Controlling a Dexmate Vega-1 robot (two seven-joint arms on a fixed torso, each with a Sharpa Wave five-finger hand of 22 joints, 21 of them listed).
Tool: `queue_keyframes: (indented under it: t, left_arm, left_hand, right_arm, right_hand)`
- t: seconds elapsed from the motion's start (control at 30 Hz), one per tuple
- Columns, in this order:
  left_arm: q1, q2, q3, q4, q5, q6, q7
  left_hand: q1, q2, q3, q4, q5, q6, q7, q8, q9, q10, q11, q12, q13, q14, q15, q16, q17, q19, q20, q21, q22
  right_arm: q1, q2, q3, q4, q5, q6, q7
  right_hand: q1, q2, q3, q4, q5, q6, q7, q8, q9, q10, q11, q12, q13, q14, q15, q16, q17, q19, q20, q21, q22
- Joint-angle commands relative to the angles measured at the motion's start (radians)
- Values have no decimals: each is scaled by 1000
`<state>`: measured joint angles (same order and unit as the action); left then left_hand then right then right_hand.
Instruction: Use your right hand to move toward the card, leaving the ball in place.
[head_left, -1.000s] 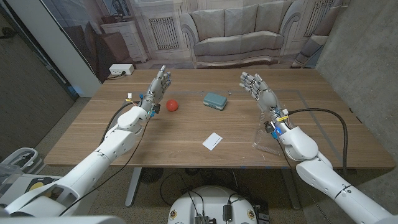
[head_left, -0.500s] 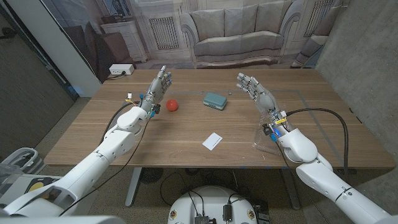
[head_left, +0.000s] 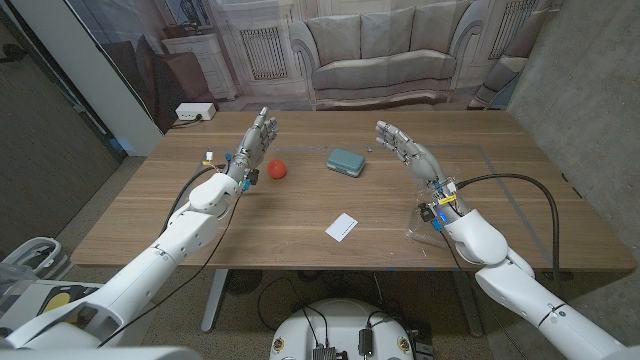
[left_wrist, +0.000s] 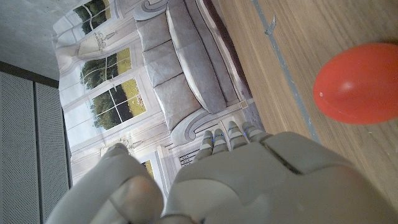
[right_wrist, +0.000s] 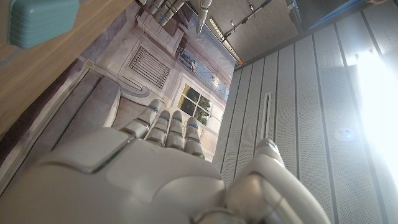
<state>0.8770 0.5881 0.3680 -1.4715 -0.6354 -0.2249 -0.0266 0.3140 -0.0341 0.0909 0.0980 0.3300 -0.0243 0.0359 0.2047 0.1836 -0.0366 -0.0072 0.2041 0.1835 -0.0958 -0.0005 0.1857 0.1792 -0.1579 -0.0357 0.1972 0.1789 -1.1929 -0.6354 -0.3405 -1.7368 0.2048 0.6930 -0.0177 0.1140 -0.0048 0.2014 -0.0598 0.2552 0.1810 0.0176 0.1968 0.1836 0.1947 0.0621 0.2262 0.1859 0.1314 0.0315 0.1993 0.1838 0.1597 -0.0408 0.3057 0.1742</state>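
We note the card (head_left: 341, 226) lying flat at the counter's (head_left: 300, 255) near middle. Right hand (head_left: 407, 152) raised beyond it, fingers apart, holding nothing. Left hand (head_left: 254, 141) likewise, just beside the ball (head_left: 276, 169). Teal case (head_left: 346, 161) closed.

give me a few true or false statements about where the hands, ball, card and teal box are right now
1. The right hand holds the card. False: it is raised and open, apart from the card.
2. The red ball lies on the table beside the left hand. True.
3. The teal box sits on top of the card. False: the box lies farther back, apart from it.
4. The left hand holds nothing. True.
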Motion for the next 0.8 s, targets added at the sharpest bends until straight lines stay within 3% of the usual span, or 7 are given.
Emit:
queue_keyframes:
  t: [0.03, 0.8]
  left_arm:
    - [7, -7, 5, -4, 6, -13, 4]
    - [41, 2, 5, -47, 17, -16, 26]
  left_hand:
    - [8, 0, -4, -1, -4, 11, 3, -1, 4, 8, 0, 5, 4, 4, 5, 6, 3, 2, -14, 6, 3]
    - [11, 4, -8, -1, -5, 15, 2, -1, 4, 12, 0, 5, 4, 7, 5, 5, 3, 3, -12, 6, 4]
  right_arm:
    - [-14, 1, 6, -9, -78, 17, -30]
    - [-44, 3, 30, -39, -263, 9, -111]
  right_hand:
    - [8, 0, 0, -4, -2, 8, -5, 7, 5, 6, -3, 4, 2, 7, -4, -3, 1, 9, -10, -7, 6]
    - [11, 1, -1, -8, 0, 18, -9, 9, 5, 14, -24, 4, 2, 13, -12, -4, 1, 13, -12, -17, 6]
